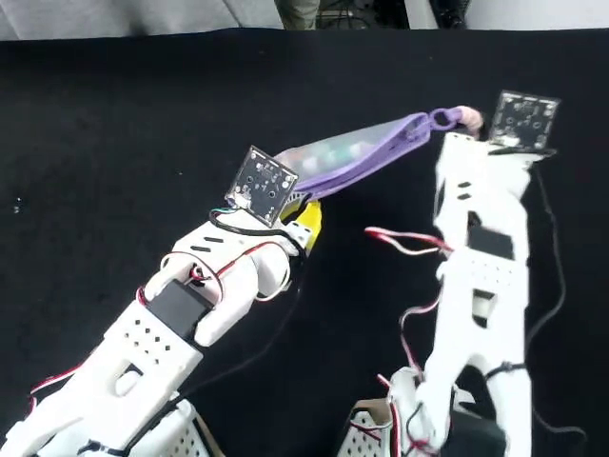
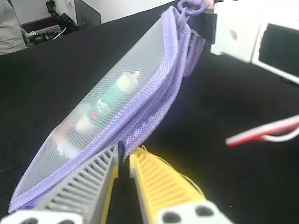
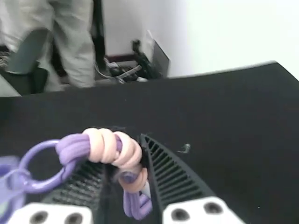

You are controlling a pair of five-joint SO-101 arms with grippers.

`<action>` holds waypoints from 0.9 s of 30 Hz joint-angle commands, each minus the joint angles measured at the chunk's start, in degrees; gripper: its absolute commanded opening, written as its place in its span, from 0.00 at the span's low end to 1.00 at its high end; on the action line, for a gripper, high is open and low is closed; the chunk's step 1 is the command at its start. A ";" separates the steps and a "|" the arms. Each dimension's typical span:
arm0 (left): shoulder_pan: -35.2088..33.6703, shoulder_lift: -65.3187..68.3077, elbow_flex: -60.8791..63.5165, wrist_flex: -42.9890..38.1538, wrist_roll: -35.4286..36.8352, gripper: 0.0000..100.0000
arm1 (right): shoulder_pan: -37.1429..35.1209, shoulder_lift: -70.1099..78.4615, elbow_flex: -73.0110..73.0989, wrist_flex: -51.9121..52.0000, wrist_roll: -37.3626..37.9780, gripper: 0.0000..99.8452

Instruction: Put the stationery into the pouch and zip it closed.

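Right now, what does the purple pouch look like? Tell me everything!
The pouch is long and flat, with see-through mesh sides and purple cloth edging. White and green stationery shows inside. It is stretched slantwise: the left pincer pinches its purple edge at one end, and the right pincer grips the purple-and-pink cord at the other.

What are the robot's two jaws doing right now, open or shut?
Left gripper: jaws shut on the pouch edge.
Right gripper: jaws shut on the zip cord.
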 commanded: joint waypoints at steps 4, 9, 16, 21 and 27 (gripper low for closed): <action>-0.57 -0.26 0.31 -0.26 -0.44 0.03 | 7.21 6.46 -8.66 -2.11 0.09 0.01; -0.57 -0.26 0.31 -0.26 -0.44 0.03 | 7.56 8.31 -9.36 -2.11 0.09 0.01; -2.95 -0.26 -0.04 -0.88 -0.44 0.03 | 7.56 8.75 -9.63 -2.11 0.09 0.01; -3.56 -0.26 1.89 -4.40 0.00 0.03 | 6.07 8.75 -9.63 -0.53 0.09 0.01; -5.67 -0.26 2.33 -6.33 0.00 0.03 | 1.23 8.48 -9.63 2.99 0.62 0.01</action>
